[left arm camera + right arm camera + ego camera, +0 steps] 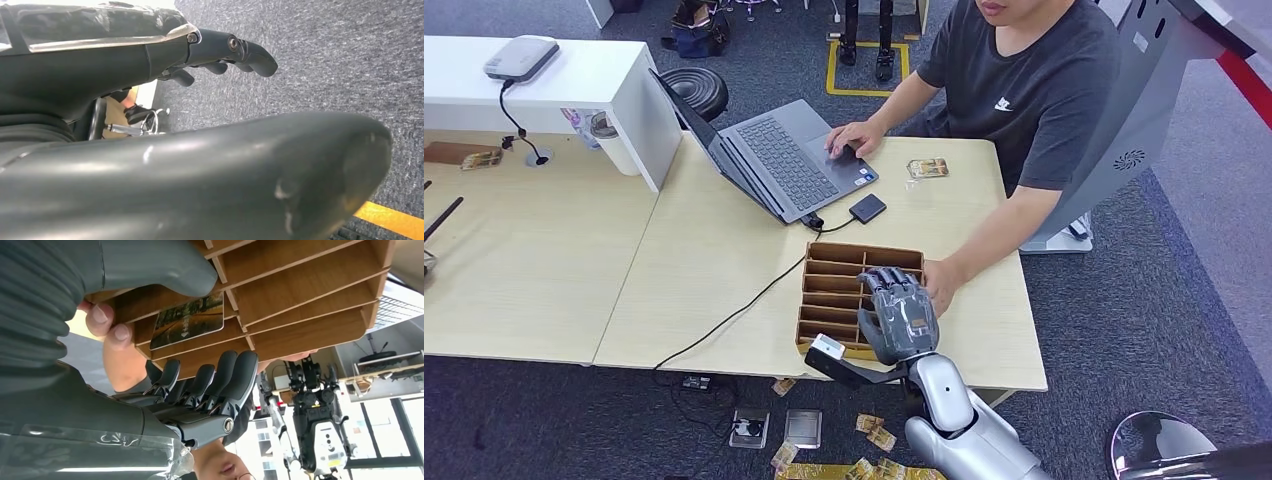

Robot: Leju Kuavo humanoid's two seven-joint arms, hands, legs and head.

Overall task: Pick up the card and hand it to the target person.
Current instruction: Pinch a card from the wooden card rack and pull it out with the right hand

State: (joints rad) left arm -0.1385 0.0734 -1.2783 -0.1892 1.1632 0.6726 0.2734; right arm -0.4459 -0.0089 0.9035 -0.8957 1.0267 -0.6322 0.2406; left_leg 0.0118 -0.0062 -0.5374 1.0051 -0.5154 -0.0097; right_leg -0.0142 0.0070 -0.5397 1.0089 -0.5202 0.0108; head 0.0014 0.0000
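The left hand (220, 55) hangs over carpet, fingers loosely curled, holding nothing. The card (187, 320) lies in a slot of the wooden tray (829, 290). The right hand (902, 315) hovers over the tray, fingers apart, empty. A person's hand (942, 283) touches the tray's right side.

I stand at a light wooden table (714, 260). On it, at about twelve o'clock from me, sits a brown wooden box (834, 295) with many slots. At eleven o'clock lies an open gray laptop (774, 160), with a small black box (867, 208) just beside it. A black cable (724, 320) runs across the table top. Far at one o'clock lies a card (927, 168). More cards (874, 432) lie on the gray floor (1124, 330).
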